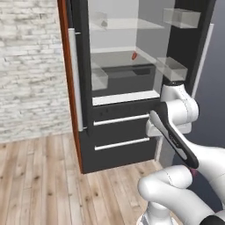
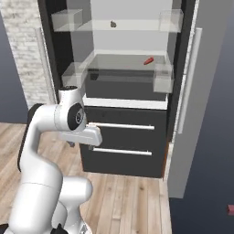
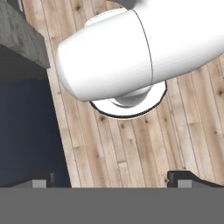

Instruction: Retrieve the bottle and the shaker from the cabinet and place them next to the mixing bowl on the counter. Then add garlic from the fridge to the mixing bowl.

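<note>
The black fridge (image 1: 123,132) (image 2: 123,137) stands open in front of me, with clear glass shelves above two drawers with silver strips. A small greyish lump, likely the garlic (image 2: 112,23) (image 1: 104,23), lies on the upper glass shelf. My arm is folded in front of the drawers, well below that shelf. My gripper (image 3: 111,181) points down at the wooden floor, open, with nothing between its fingertips (image 3: 183,178). The bottle, shaker, cabinet, mixing bowl and counter are out of view.
A small red item (image 2: 148,61) (image 1: 134,56) lies on the middle glass shelf. The fridge doors (image 2: 187,114) (image 1: 74,88) swing out on both sides and carry clear bins (image 2: 163,78). A pale brick wall (image 1: 30,66) stands to the left.
</note>
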